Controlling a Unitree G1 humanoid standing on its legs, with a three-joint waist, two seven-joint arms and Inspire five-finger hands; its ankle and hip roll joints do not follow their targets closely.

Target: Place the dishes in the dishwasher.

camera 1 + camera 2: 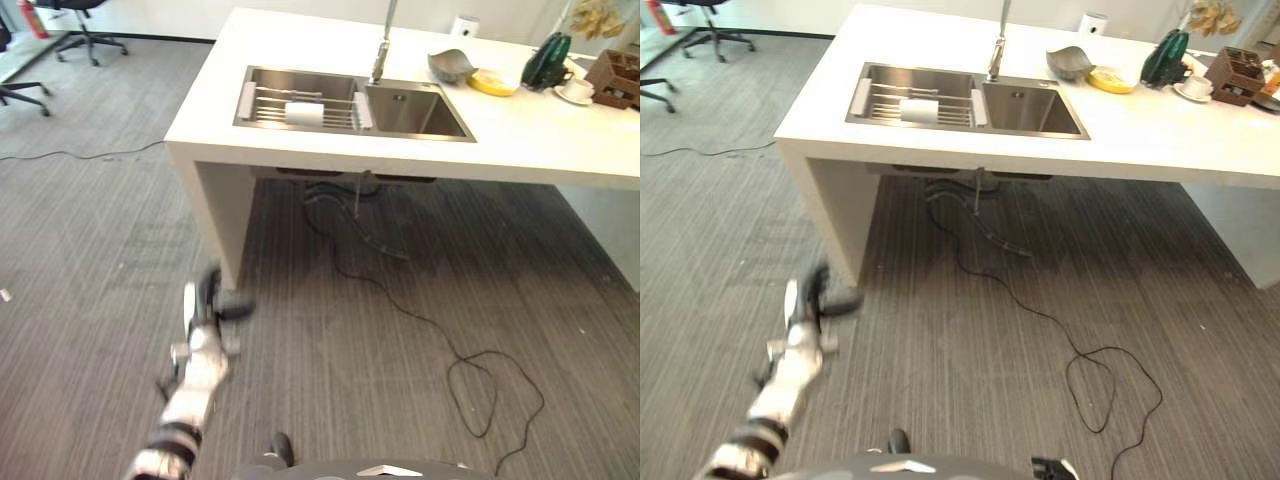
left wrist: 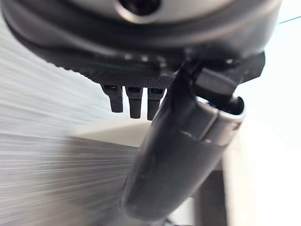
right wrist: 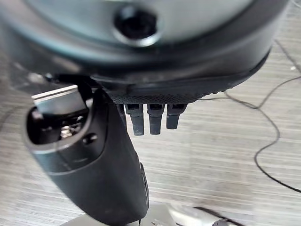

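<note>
Left eye view: we see a white surface with a steel sink set into it. A rack spans the sink's left basin and carries a white cup lying on its side. A tap stands at the sink's back edge. Toward the surface's back right corner sit a grey bowl, a yellow dish just beside it, a dark green kettle, a white cup on a saucer and a brown box. The left robot hand hangs over the carpet, near the surface's front left corner, holding nothing.

Right eye view: same layout; office chairs stand on the carpet beyond the surface's left end.

Left wrist view: the left robot hand's fingers hang straight and relaxed, thumb standing apart, nothing between them.

Right wrist view: the right robot hand is over the carpet, fingers straight and loose, thumb apart, nothing held.
</note>
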